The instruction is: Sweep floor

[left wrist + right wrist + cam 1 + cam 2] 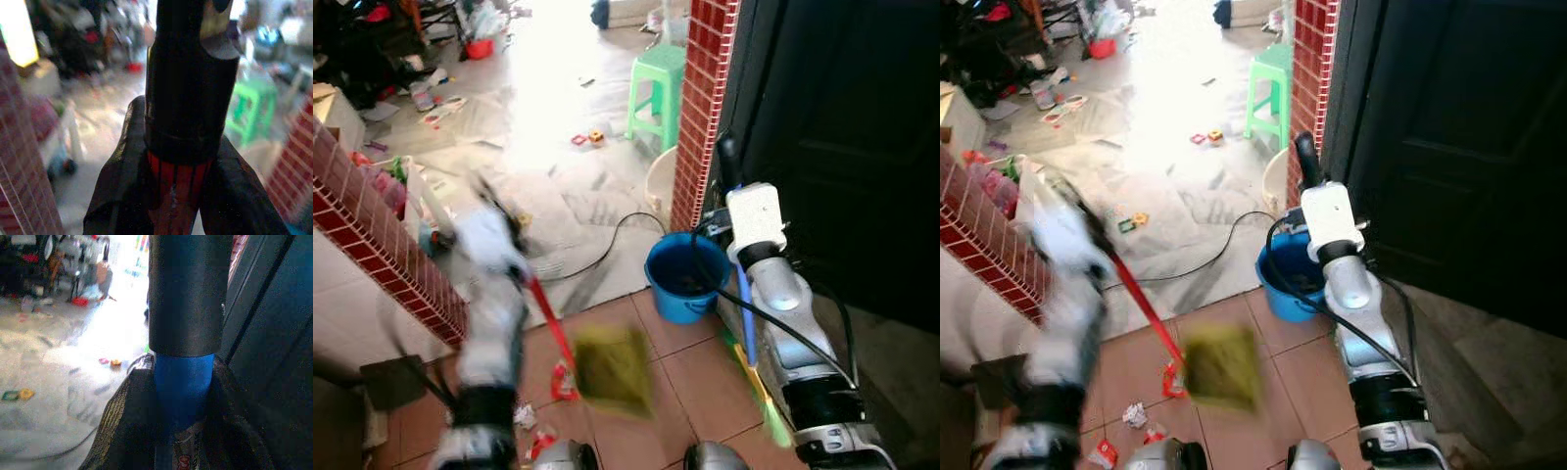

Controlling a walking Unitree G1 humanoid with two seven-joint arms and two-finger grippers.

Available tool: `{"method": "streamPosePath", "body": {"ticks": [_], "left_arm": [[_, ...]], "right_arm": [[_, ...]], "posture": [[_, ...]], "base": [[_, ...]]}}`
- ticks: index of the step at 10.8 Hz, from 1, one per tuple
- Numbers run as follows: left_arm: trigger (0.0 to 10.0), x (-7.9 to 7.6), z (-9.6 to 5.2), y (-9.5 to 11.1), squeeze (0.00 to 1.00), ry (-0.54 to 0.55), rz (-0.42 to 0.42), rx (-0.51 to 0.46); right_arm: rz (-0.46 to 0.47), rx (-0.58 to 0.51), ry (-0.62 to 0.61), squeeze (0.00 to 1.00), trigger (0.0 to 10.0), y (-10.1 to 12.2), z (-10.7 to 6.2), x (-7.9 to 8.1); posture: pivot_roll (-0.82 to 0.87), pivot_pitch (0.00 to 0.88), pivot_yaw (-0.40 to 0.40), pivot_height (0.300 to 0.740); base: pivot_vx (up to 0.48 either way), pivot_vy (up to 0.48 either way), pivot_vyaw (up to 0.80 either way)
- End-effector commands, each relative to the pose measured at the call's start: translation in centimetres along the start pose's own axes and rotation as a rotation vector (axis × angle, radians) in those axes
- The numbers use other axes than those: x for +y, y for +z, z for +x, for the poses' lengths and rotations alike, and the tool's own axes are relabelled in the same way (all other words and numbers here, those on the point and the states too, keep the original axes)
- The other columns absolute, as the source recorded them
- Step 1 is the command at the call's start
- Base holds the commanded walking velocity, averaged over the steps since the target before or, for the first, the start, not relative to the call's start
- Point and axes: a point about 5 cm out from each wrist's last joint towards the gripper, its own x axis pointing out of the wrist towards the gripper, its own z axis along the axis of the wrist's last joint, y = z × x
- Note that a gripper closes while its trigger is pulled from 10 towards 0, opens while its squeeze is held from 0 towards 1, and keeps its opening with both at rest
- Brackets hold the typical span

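My left gripper (487, 201), blurred by motion, is shut on a dustpan's handle, red (546, 315) with a black grip (188, 83) held between the fingers (120, 176). The yellow-green dustpan (612, 367) hangs just over the brown floor tiles. A crumpled paper (525, 416) and red wrappers (540, 443) lie on the tiles near it. My right gripper (731, 171) is shut on a blue handle (182, 382) with a black grip (188, 293). That blue handle (744, 304) runs down along my right arm to a green end (769, 406).
A blue bucket (685, 277) stands at the foot of a red brick pillar (700, 108), with a dark door (842, 147) to the right. A low brick wall (382, 245) runs along the left. A black cable (607, 245), a green stool (658, 83) and small toys (587, 138) lie ahead.
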Motion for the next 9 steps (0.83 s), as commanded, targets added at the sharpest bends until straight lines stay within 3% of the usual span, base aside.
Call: {"method": "streamPosePath", "body": {"ticks": [1,3,6,7,9], "left_arm": [[10.0,0.1,1.0,3.5,0.0,0.022,-0.042,-0.13],[10.0,0.9,1.8,5.7,0.0,0.07,-0.063,-0.19],[10.0,2.4,3.9,8.6,0.0,0.182,-0.114,-0.263],[10.0,2.6,5.1,11.1,0.0,0.207,-0.154,-0.326],[10.0,0.7,5.6,13.2,0.0,0.154,-0.191,-0.376]], "right_arm": [[0.006,0.03,0.01,0.0,10.0,-0.3,0.1,0.4],[0.01,0.043,0.017,0.0,10.0,-0.6,0.2,0.4],[0.031,0.065,0.121,0.0,10.0,-1.1,-0.1,1.9],[0.061,0.09,0.199,0.0,10.0,-1.3,-0.3,3.0],[0.091,0.086,0.257,0.0,10.0,-1.2,-0.6,4.0]], "posture": [[-0.09,0.026,0.08,0.74],[-0.09,0.025,0.076,0.74],[-0.09,0.022,0.062,0.74],[-0.09,0.02,0.062,0.74],[-0.1,0.018,0.066,0.74]], "base": [[0.0,0.0,0.0],[0.0,0.0,0.0],[0.0,0.0,0.0],[0.0,0.0,0.0],[0.0,0.0,0.0]]}}
